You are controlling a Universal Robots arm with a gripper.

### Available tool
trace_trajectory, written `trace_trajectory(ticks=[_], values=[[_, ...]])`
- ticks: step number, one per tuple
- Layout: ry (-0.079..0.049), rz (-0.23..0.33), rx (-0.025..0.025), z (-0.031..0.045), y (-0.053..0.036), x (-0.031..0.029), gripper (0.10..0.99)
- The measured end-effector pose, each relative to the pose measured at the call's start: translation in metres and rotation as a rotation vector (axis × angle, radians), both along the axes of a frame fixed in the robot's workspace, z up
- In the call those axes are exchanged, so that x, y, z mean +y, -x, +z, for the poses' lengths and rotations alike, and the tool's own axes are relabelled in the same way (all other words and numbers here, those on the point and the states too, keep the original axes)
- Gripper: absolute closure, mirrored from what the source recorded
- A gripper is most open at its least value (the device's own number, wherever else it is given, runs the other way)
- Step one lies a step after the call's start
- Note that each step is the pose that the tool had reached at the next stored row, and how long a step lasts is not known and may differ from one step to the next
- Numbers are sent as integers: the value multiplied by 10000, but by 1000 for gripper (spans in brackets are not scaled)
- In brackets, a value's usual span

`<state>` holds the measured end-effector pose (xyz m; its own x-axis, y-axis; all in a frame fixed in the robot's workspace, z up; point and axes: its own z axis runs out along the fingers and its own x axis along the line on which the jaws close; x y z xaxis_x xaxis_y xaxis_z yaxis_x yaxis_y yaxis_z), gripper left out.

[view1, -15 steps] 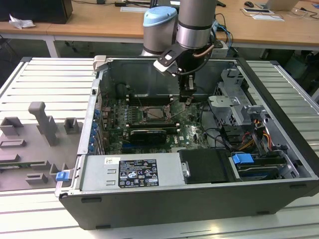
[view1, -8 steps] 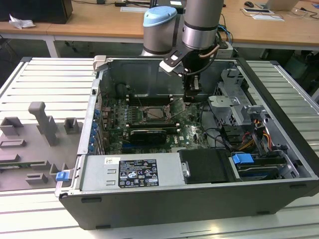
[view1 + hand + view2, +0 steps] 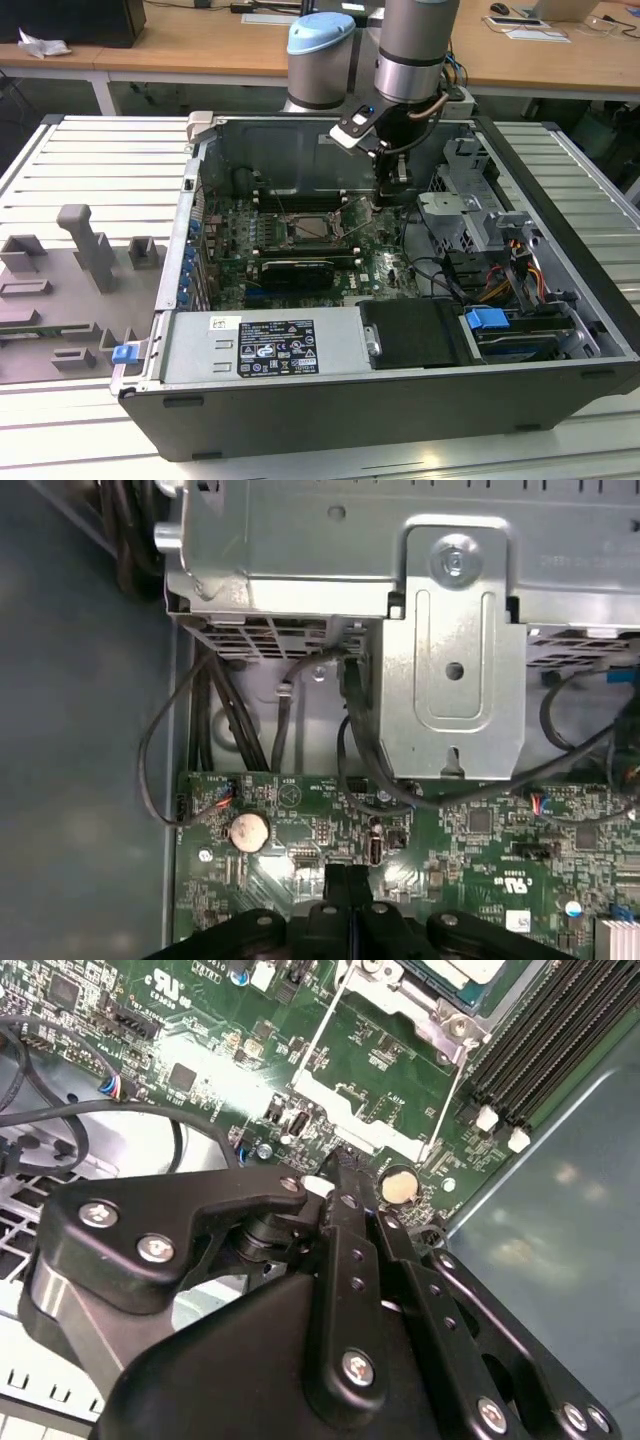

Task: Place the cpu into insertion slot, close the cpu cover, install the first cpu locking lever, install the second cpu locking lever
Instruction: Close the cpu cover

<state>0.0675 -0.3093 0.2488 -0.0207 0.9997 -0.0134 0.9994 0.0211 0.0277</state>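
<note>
The insertion slot (image 3: pixel 310 228) sits mid-board inside the open computer case. In the second wrist view the cpu (image 3: pixel 468 972) shows its pale metal top at the picture's edge, lying in the slot with the silvery cpu cover (image 3: pixel 400 998) swung open off it. The open cover's two thin side rails run from the slot along the green board. My gripper (image 3: pixel 392 195) hangs on the exterior view's right of the slot, just above the board. Its black fingers (image 3: pixel 335 1165) (image 3: pixel 346 872) are shut, tips pressed together near the open cover's free end and a round coin battery (image 3: pixel 398 1186); nothing shows between them.
Long black memory slots (image 3: pixel 545 1030) flank the slot. A black card (image 3: pixel 295 270) lies in front of it, and a grey power supply (image 3: pixel 265 345) spans the case front. A metal drive cage (image 3: pixel 455 650) and black cables (image 3: pixel 215 720) crowd the exterior view's right.
</note>
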Motion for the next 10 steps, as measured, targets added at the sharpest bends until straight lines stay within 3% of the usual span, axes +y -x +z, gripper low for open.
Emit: trace_trajectory(ticks=[1, 2, 3, 5, 6, 10], values=[[-1, 0, 21, -20, 0, 0, 980], [-1, 1, 89, -32, 0, 0, 980], [1, 0, 233, -33, 0, -1, 980], [1, 1, 390, -33, 0, 0, 980], [1, 1, 419, -33, 3, 0, 980], [-1, 3, 426, -34, 88, 0, 980]])
